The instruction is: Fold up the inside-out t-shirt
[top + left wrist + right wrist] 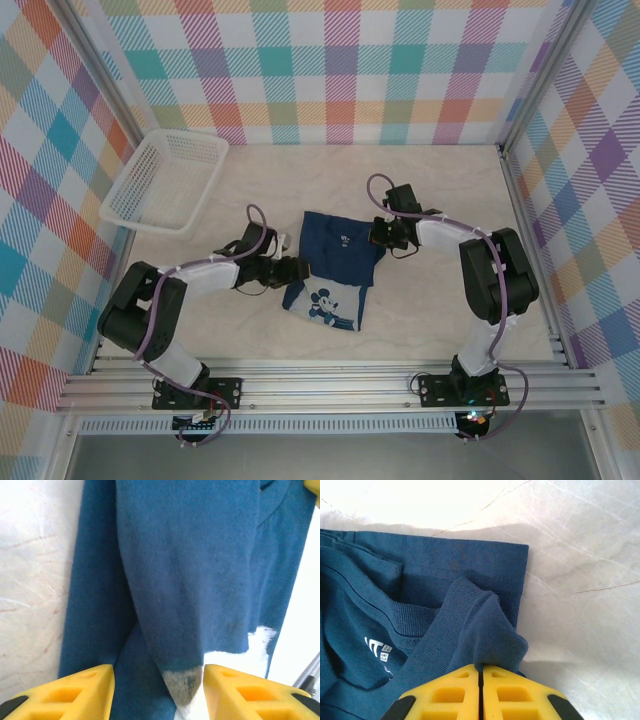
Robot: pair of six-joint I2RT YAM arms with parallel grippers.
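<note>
Navy w/ white cartoon print is seen on t-shirt (338,245) (white label lettering incl.); basket (210,185) is white, walls (330,70) pastel plaid, table (440,190) cream.

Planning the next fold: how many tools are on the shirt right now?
2. The left tool is open at the shirt's left edge; the right tool is shut on cloth at its right edge.

Top camera looks down from behind; wrist cameras (both very close) share the t-shirt (338,240).
</note>
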